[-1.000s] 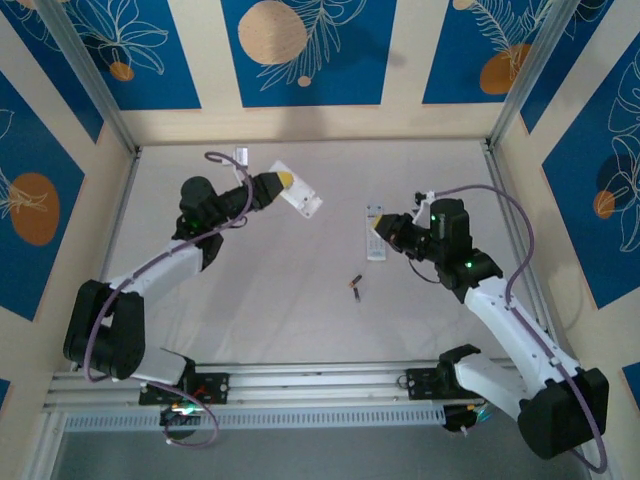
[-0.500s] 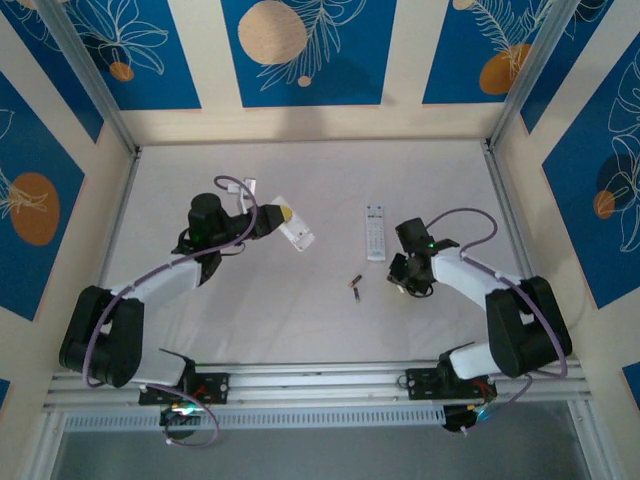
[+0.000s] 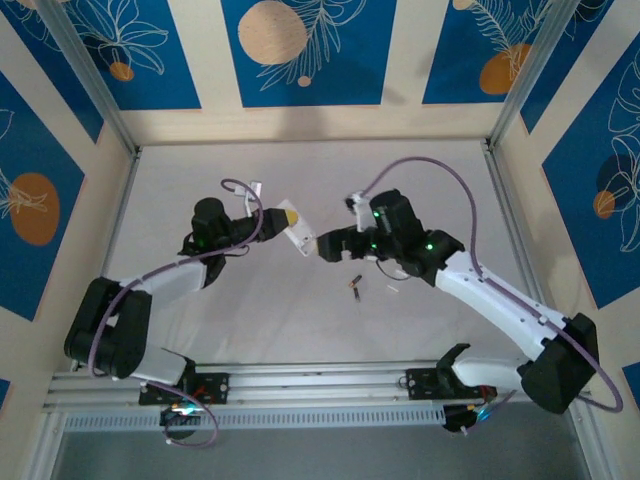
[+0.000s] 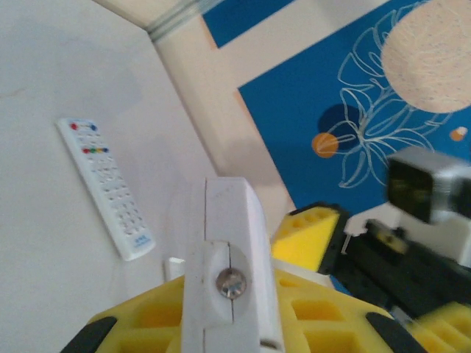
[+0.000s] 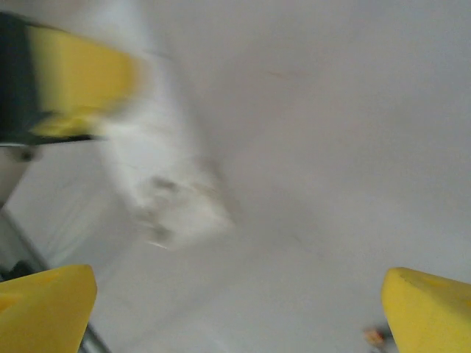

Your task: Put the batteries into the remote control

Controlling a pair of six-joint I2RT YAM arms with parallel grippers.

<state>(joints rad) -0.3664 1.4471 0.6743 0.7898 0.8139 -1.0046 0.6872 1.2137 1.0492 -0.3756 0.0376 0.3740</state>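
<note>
My left gripper is shut on a white remote control and holds it above the table, left of centre. In the left wrist view the remote stands end-on between my yellow fingers. My right gripper is open, just right of the remote's free end, with nothing between its fingers. The right wrist view is blurred: the remote lies ahead of the wide-apart yellow fingertips. The batteries, small and dark with orange ends, lie on the table below the right gripper.
A second white remote with coloured buttons lies flat on the table, and a small white piece lies near it. Aluminium rails and patterned walls enclose the table.
The right arm has swung left, from beside the remote on the table to the free end of the held remote, and its jaws have opened wide. The left gripper has shifted slightly.
</note>
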